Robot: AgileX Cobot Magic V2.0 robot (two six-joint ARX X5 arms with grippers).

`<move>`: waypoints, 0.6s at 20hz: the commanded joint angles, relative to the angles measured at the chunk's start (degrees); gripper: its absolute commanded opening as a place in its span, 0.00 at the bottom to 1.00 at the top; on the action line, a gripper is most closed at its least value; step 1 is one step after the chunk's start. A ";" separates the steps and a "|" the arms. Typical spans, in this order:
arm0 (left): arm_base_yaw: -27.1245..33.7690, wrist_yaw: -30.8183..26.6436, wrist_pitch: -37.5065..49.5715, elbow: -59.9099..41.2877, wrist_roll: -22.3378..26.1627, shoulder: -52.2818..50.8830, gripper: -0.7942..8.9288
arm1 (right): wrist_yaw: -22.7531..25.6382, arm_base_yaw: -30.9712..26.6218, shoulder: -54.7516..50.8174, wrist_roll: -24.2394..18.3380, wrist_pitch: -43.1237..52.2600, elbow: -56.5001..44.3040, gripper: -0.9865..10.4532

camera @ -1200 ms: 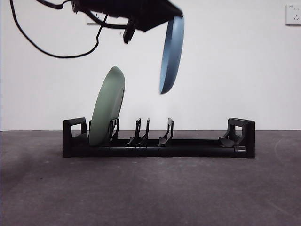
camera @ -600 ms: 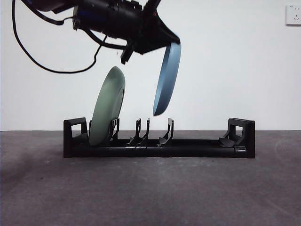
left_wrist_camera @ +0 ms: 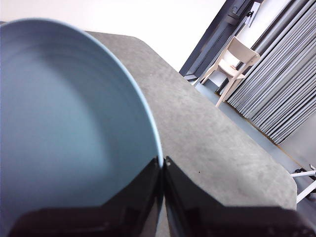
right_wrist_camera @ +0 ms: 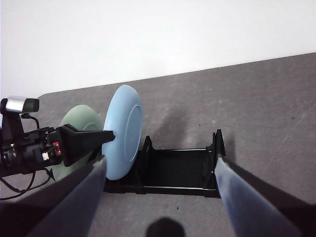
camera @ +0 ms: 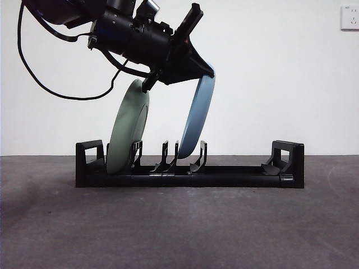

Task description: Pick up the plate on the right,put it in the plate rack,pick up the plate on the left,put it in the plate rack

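Now the blue plate (camera: 195,120) hangs on edge, tilted, its lower rim down among the middle prongs of the plate rack (camera: 189,175), apparently touching or just about to seat in a slot; contact can't be confirmed from the front. Left gripper (camera: 197,68) is clamped on the plate's upper rim, jaws pinched tight on the edge in the left wrist view (left_wrist_camera: 163,165). So the plate lies straight below the gripper, long axis running from the pinch down and toward the green-plate end of the rack. Green plate (camera: 128,128) already stands in the rack near one looped end, leaning the same way, a few prongs over and apart from the blue one. Right gripper (right_wrist_camera: 160,170) waits back from the rack, jaws spread wide, holding nothing, looking across at both plates. Judgement: second placement nearly done; next move needs a short lowering along the plate's own tilt until the rim sits between prongs, then release. Risk: rim lands on a prong top and the plate slips sideways toward the green one.
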 commanded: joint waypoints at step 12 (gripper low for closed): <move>-2.05 -4.09 -7.43 -0.17 8.37 0.11 0.08 | 0.09 0.00 1.88 -0.44 0.22 -0.02 0.41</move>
